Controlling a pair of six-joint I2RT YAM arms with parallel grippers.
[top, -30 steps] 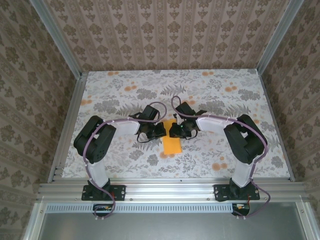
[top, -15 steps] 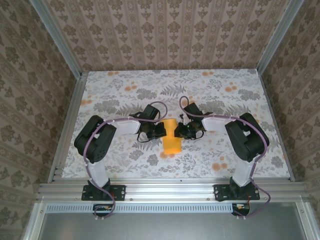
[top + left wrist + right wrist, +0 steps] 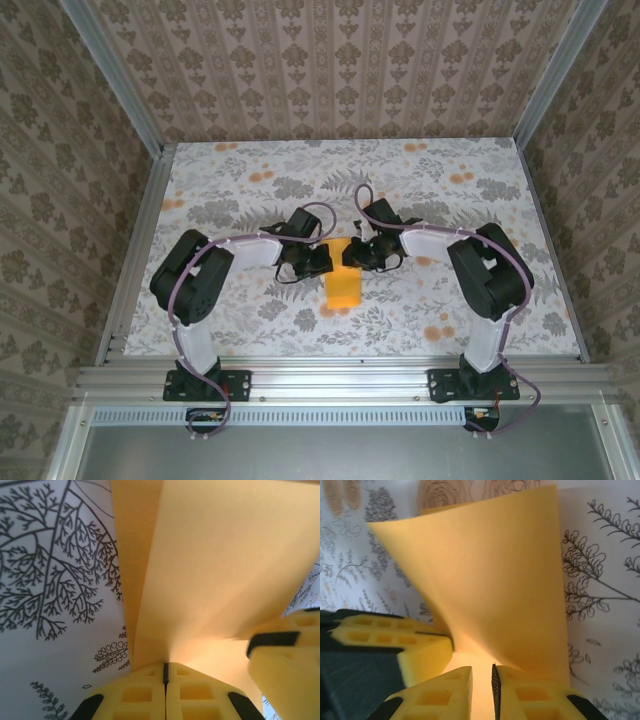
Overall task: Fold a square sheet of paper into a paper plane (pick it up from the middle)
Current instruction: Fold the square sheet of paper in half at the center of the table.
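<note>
On the flowery table (image 3: 450, 300), the left gripper (image 3: 320, 262) squeezes its fingers shut on the orange paper (image 3: 343, 288), and the right gripper's fingers are part open at it.

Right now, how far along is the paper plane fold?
Done: the square sheet of paper looks doubled over along one crease. In hand: only the left hand pinches it; the right hand's fingers are apart. Left: no pointed nose or wings yet.

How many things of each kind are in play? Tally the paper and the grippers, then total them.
Orange sheet of paper: 1
Grippers: 2, the left gripper and the right gripper, only the left one pinching the sheet
Total: 3
</note>
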